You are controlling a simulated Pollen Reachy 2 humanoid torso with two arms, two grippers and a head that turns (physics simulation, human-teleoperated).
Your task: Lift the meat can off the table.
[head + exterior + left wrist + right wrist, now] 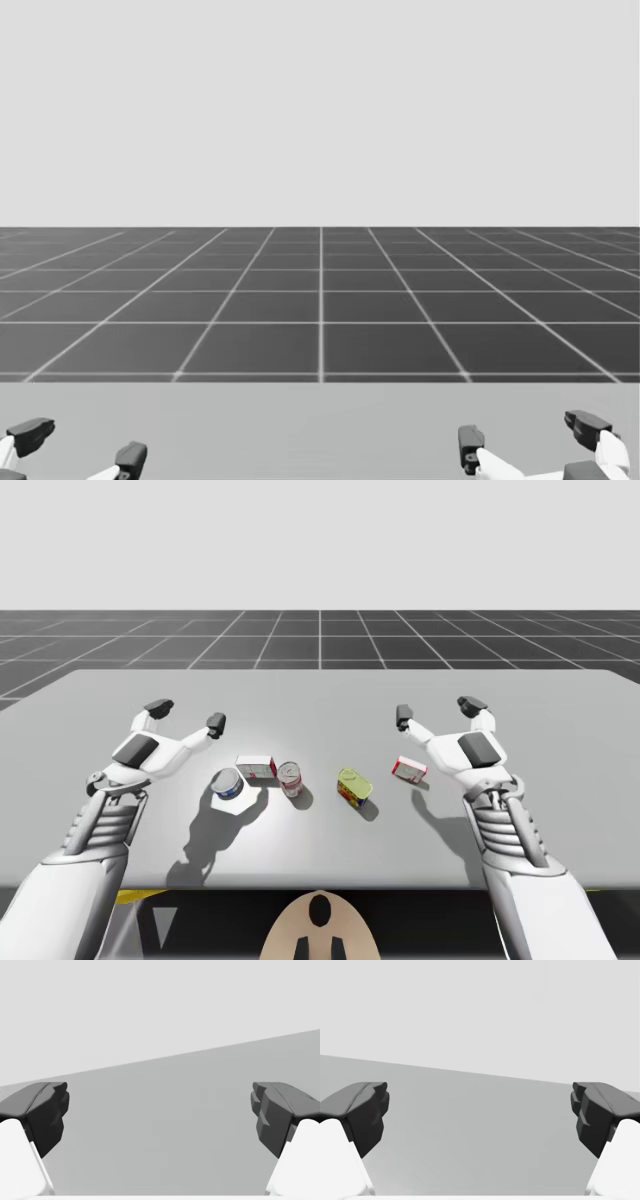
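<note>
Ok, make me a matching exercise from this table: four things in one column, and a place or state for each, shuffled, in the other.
1 blue and white can
2 yellow-green can
3 red box
4 left pincer

A open
B nearest the right pincer
C between red and white can and red box
D leftmost of the cans

Pairs: 1-D, 2-C, 3-B, 4-A

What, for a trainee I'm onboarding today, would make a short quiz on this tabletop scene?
1. True or false: the left end effector and the right end effector are both open and hold nothing.
2. Which lies nearest the right end effector? A: blue-and-white can. B: red-and-white box. C: yellow-green can.
3. How many things lie on the table?
Key: 1 true; 2 B; 3 five.
</note>
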